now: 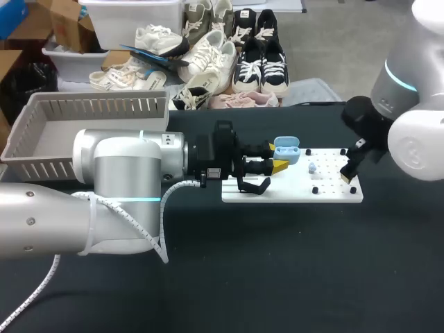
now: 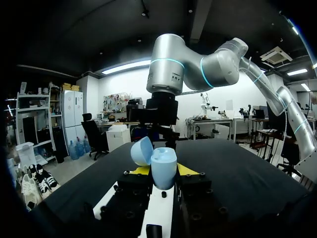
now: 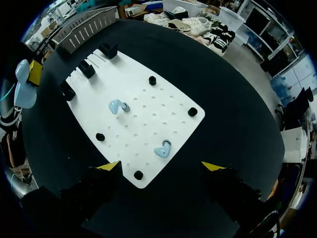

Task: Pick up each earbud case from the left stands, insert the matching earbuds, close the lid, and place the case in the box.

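Black cloth covers the table [image 1: 277,277] in the head view, with a white board [image 1: 291,192] lying on it and a grey basket [image 1: 41,132] at the far left. The left claw [image 1: 277,165] pinches the open blue case [image 1: 286,149] over the board's middle. The right claw [image 1: 349,173] hovers over its right end.

From the left wrist, the yellow tips press the case's base from both sides, and the lid [image 2: 142,150] is tipped back.

From the right wrist, the fingers are spread with nothing between them. Two blue earbuds [image 3: 117,105] lie apart on the board, the nearer one [image 3: 162,149] just ahead of the claw.

I judge the earbuds to be light, hard and slippery. Each is best nipped across its stem, gently, or it may squirt out.
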Controlling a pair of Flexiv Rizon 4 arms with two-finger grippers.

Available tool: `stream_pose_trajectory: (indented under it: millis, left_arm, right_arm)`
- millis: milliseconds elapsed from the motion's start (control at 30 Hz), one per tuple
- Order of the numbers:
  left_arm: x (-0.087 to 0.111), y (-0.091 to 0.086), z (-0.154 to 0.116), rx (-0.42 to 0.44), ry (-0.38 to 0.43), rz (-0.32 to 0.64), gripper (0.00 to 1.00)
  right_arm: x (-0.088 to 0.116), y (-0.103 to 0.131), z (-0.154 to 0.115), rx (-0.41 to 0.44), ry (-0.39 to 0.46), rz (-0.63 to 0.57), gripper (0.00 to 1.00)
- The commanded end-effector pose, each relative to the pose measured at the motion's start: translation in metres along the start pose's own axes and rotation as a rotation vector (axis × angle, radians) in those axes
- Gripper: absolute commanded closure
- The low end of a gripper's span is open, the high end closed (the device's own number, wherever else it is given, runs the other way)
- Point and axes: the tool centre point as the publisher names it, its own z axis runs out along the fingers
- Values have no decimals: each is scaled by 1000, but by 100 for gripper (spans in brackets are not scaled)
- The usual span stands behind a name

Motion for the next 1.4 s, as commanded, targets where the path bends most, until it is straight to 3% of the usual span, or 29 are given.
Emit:
stream_pose_trajectory:
  millis: [33,467,633,833,1100,1300,1400]
  left_arm:
    - [1,0,0,-3,-4,1,100]
    - [1,0,0,-3,-4,1,100]
    - [1,0,0,-3,-4,1,100]
    - [1,0,0,-3,-4,1,100]
    - [1,0,0,-3,-4,1,100]
    - [1,0,0,-3,-4,1,100]
    - [1,0,0,-3,-4,1,100]
  right_arm:
    - [3,6,1,26,-17,33,0]
    - [-8,2,-7,5,-24,90,0]
    - [-14,3,-9,3,-35,123,4]
    - [-20,6,-7,1,-39,148,20]
    - [-22,10,-2,1,-22,166,20]
    - [-18,10,-1,8,-4,187,31]
    - [-17,12,-2,11,3,191,30]
